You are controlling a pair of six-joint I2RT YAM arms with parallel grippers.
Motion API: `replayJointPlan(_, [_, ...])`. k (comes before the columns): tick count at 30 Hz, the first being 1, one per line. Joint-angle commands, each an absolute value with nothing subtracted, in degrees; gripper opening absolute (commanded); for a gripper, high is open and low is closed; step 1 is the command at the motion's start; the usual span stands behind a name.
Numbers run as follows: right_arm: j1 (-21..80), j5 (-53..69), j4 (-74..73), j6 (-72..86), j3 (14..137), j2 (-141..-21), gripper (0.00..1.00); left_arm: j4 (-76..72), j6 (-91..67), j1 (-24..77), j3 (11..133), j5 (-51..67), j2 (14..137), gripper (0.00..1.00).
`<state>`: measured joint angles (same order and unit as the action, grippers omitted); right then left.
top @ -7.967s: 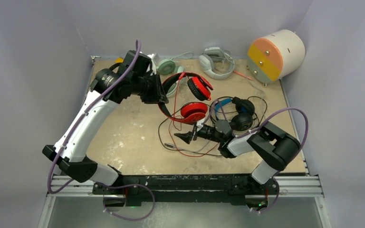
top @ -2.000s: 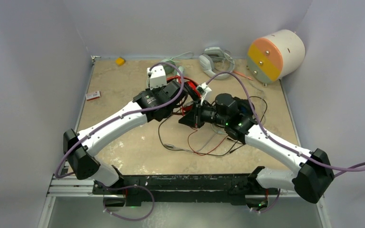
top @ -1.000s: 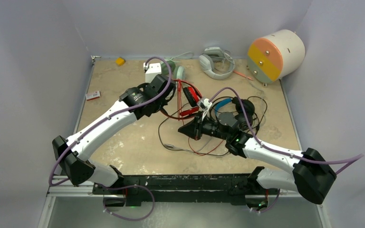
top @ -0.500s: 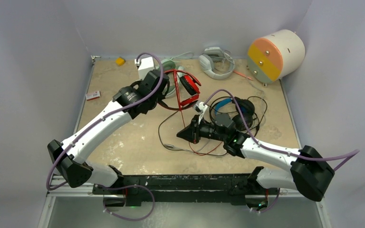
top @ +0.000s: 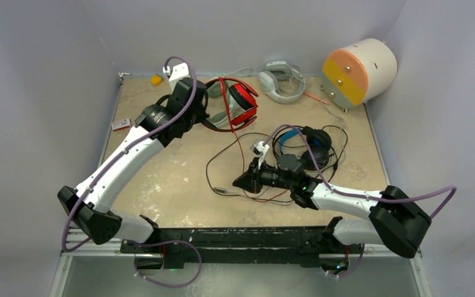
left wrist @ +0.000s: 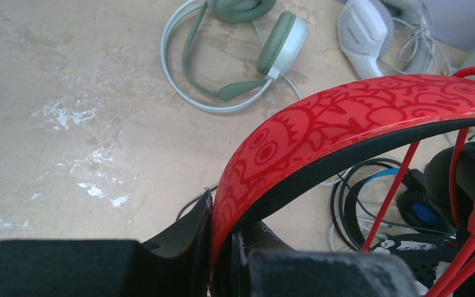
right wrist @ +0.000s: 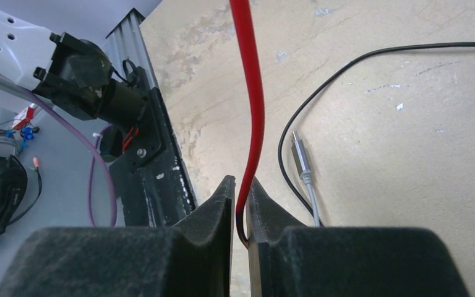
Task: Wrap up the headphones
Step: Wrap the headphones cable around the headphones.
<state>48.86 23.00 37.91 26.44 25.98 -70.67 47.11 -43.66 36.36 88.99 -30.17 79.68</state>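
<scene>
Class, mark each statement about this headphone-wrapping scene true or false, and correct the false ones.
1. The left gripper clamps the red headset by its headband. True.
2. The right gripper holds a black cable. False: the red cable runs between its fingers, and the black cable lies beside them on the table.
3. The mint-green headset is lifted off the table. False: it lies flat on the table, with no gripper on it.
4. The black-and-blue headset lies on the table with no gripper on it. True.
</scene>
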Motion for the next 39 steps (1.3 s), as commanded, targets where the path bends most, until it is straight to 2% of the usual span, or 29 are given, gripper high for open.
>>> replayJointPlan(1, [49.22, 22.54, 43.56, 24.70, 25.05, -72.18, 0.13, 42.86, -43.55, 35.51, 94.12, -28.08, 78.49, 0.00])
replayJointPlan(18, [49.30, 23.27, 48.39, 25.33, 19.86, -74.53, 0.15, 44.85, -43.40, 31.34, 96.60, -23.55, 80.72, 0.00])
replayJointPlan(24, [49.34, 23.13, 48.44, 25.65, 18.37, -73.14, 0.19, 44.87, -43.51, 30.70, 96.40, -22.38, 81.47, 0.00])
replayJointPlan(27, [49.35, 22.05, 47.05, 25.43, 18.24, -71.58, 0.25, 44.63, -43.31, 30.70, 95.62, -22.43, 81.32, 0.00])
replayJointPlan(39, [49.39, 18.64, 37.97, 23.02, 20.38, -66.73, 0.31, 44.39, -42.63, 30.73, 94.75, -22.06, 80.95, 0.00])
